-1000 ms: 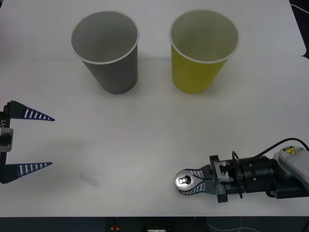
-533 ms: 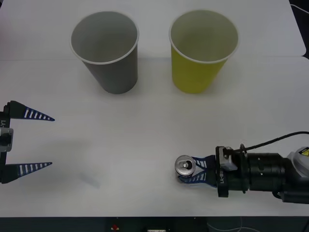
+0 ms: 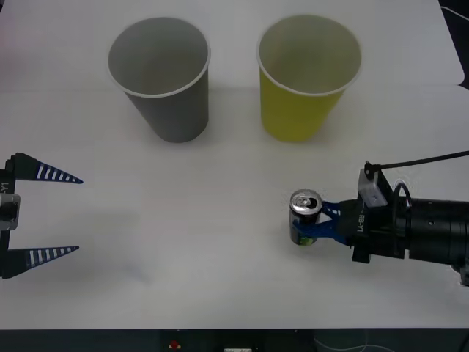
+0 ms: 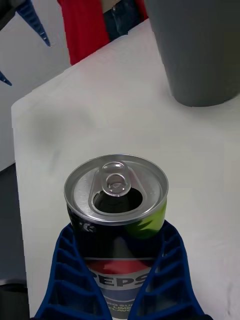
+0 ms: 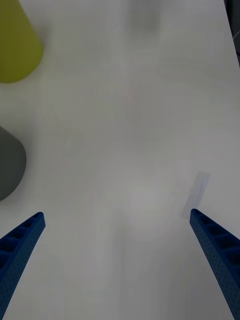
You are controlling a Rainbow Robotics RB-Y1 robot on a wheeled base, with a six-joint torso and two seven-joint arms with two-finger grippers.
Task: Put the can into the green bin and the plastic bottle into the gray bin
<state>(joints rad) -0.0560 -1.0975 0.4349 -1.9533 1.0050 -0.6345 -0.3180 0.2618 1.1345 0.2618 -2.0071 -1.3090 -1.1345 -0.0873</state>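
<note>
Right gripper (image 3: 316,226) clamps the Pepsi can (image 3: 305,217) up in the air over the table; top-heavy, could tip carrying to the green bin (image 3: 308,77); left gripper (image 3: 62,214) wide open.

White table (image 3: 234,242), plain matte top. Gray bin (image 3: 163,77) stands upright on it at the far side. Green bin (image 3: 306,76) stands upright just right of the gray bin, apart from it, same row. Both open side up. A pale faint rectangular mark (image 5: 196,192) lies on the table surface nearer the robot than the gray bin; cannot tell whether tape or a smear.
</note>
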